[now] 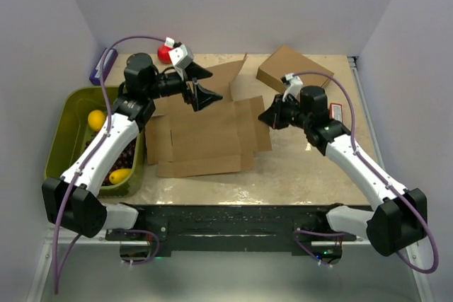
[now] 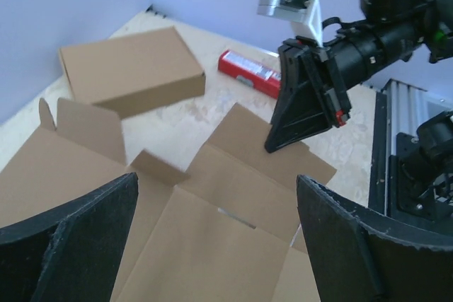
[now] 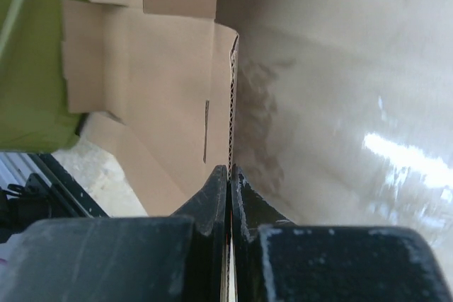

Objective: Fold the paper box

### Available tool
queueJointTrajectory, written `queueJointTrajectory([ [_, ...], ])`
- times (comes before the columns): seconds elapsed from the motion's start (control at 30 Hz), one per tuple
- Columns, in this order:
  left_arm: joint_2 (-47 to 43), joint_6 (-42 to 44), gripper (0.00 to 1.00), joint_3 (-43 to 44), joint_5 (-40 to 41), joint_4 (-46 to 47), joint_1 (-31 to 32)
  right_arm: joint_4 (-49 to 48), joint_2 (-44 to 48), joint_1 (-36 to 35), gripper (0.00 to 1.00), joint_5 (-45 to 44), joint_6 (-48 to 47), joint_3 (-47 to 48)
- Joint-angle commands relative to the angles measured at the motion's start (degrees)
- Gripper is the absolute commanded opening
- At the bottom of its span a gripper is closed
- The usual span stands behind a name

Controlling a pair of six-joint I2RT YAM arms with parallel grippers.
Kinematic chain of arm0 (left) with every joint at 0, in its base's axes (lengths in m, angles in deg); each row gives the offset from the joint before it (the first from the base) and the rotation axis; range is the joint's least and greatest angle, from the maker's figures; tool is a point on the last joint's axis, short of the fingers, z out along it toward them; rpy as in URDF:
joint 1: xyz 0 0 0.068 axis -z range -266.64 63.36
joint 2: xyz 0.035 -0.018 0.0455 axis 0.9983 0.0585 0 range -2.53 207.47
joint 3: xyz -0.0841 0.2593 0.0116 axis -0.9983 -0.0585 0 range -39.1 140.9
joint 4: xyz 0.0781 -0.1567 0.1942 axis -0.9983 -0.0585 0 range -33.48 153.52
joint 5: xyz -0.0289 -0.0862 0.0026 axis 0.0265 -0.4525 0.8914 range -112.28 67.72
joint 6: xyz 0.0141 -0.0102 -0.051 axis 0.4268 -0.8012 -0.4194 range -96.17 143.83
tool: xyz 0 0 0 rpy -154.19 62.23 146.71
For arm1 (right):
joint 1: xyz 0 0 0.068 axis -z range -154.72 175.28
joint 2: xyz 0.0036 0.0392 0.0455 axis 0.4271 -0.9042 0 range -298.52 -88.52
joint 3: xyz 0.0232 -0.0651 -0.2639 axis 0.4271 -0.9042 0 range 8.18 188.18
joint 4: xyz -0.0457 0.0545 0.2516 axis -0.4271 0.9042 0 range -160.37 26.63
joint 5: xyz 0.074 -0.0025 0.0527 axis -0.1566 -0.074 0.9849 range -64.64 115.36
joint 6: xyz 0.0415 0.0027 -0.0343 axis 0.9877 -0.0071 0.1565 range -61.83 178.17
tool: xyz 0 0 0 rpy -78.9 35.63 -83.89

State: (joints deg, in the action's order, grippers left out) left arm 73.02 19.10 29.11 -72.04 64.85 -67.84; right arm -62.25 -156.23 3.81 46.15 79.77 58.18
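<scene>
Beige table, flat paper box, closed carton, red packet

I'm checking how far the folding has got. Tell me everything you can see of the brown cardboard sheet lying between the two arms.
The paper box is plain brown corrugated cardboard: an unfolded die-cut sheet with creases, slots and several flaps, spread mostly flat at mid-table. The edge of its right flap sits between the shut fingers of the right pincer. The left pincer hangs open above the far flaps, apparently not touching.
</scene>
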Motion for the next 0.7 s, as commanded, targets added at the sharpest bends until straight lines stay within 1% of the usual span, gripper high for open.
queueJointTrajectory([
  [0.0, 2.5, -1.9, 0.98, 9.5, -7.9, 4.6, 0.6, 8.0, -2.5, -0.3, 0.0, 4.8, -12.1, 11.2],
  [0.07, 3.8, -1.6, 0.99, 12.2, -8.8, 4.5, 1.0, 10.6, -4.0, -0.3, 0.0, 5.1, -13.5, 15.4],
  [0.1, 5.6, -1.5, 1.0, 15.4, -9.8, 3.4, 1.1, 11.2, -4.6, -0.3, 0.0, 6.4, -15.3, 16.6],
  [0.17, 7.8, -0.5, 1.0, 19.1, -12.5, 1.4, 1.4, 14.5, -6.6, -0.3, 0.0, 8.0, -17.5, 21.1],
  [0.2, 10.4, -0.1, 1.0, 22.9, -13.4, -1.1, 1.6, 17.4, -7.2, -0.3, 0.0, 9.6, -19.8, 24.2],
  [0.27, 13.3, 2.0, 1.0, 26.9, -15.0, -5.6, 2.3, 20.4, -9.2, -0.5, 0.0, 11.1, -21.3, 27.4],
  [0.3, 16.2, 3.7, 1.0, 31.1, -15.2, -11.2, 2.8, 23.3, -9.7, -0.6, 0.0, 11.8, -24.7, 30.2],
  [0.37, 18.7, 9.1, 0.99, 34.8, -14.0, -16.9, 4.5, 26.1, -11.1, -1.1, 0.0, 12.9, -26.7, 33.1],
  [0.4, 20.4, 10.5, 0.99, 36.5, -13.8, -20.6, 5.0, 27.7, -11.5, -1.2, 0.0, 12.9, -28.2, 35.3],
  [0.43, 20.8, 13.3, 0.99, 36.8, -13.5, -22.1, 5.7, 28.4, -11.7, -1.4, 0.0, 12.8, -28.8, 36.2],
  [0.53, 20.4, 16.6, 0.99, 35.5, -9.1, -24.0, 7.0, 30.4, -11.9, -1.5, 0.0, 12.5, -30.7, 38.8],
  [0.67, 21.7, 17.1, 1.0, 36.1, -8.1, -24.6, 7.7, 31.2, -11.3, -1.6, 0.0, 13.7, -32.2, 39.8],
])
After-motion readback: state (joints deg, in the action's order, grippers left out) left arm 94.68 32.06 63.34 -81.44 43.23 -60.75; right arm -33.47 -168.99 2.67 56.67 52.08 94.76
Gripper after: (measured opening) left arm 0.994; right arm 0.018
